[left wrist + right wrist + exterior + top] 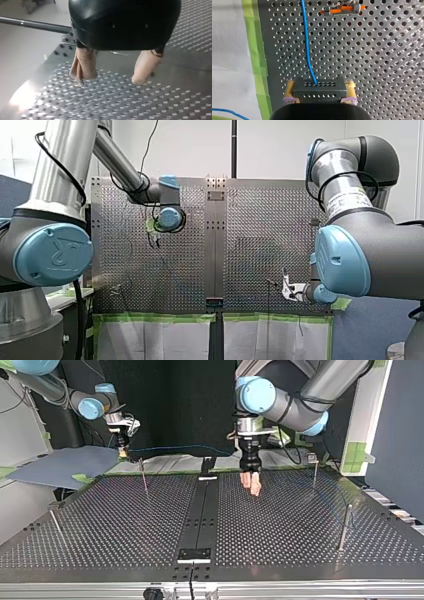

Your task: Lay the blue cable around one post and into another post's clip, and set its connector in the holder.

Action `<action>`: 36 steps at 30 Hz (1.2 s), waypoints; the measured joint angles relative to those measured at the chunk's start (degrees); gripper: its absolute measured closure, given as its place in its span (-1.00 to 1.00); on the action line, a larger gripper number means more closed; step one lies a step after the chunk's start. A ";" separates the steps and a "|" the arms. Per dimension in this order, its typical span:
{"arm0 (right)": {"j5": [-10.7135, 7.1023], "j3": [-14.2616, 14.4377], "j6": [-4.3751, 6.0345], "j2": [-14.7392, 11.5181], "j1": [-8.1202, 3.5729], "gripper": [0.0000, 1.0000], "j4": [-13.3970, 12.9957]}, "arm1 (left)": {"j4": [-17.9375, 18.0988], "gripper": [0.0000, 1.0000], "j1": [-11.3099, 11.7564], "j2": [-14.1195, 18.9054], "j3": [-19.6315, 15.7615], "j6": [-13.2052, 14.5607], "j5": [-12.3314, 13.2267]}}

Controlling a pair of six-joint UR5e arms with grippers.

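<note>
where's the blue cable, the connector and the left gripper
blue cable (306, 37): right wrist view, middle of its straight run ahead of the connector.
connector (319, 90): right wrist view, middle of the dark block's face.
left gripper (109, 79): left wrist view, midway between its beige fingertips.

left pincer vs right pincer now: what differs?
The left pincer is open and empty; the right pincer is shut on the connector, blue cable trailing from it. The left pincer hangs near the middle of the table; the right pincer is at its far edge in the top view. Both point down.
</note>
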 joint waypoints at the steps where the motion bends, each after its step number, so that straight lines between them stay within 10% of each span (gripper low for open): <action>1: 0.03 0.00 -0.05 0.00 -0.04 1.00 0.10 | 0.39 -1.00 -0.60 -0.60 -0.38 -0.23 -0.61; 13: 0.17 0.08 -0.57 0.01 -0.40 1.00 1.41 | 4.63 -1.00 -7.29 -7.29 0.57 -3.55 -5.95; 36: 0.30 0.11 -1.13 0.02 -0.58 1.00 2.18 | 3.75 -1.00 -20.47 -20.47 10.37 -9.35 -0.33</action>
